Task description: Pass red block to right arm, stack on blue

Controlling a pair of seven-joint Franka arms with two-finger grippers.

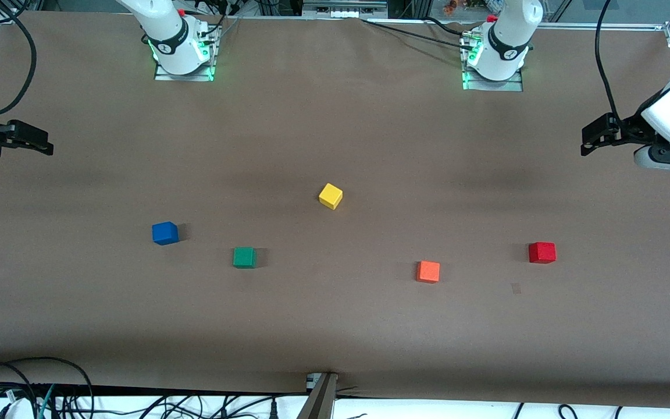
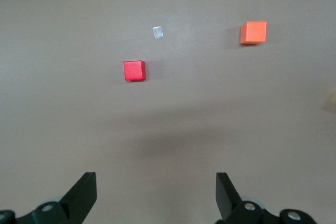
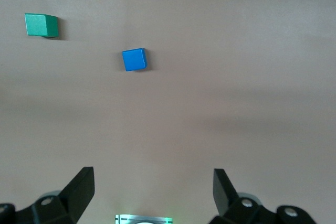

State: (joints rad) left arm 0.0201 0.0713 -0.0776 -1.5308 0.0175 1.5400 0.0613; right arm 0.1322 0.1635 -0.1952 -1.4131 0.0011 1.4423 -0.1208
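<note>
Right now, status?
Left end effector and right end effector open, empty, waiting. Red block untouched on table; blue block bare. Nothing obstructing.

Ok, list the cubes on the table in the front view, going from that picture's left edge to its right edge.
blue cube → green cube → yellow cube → orange cube → red cube

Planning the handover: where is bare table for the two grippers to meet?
Bare brown table lies between the arm bases and the yellow cube. Cubes crowd the row nearer the camera: blue block, green cube, orange cube, red block.
</note>
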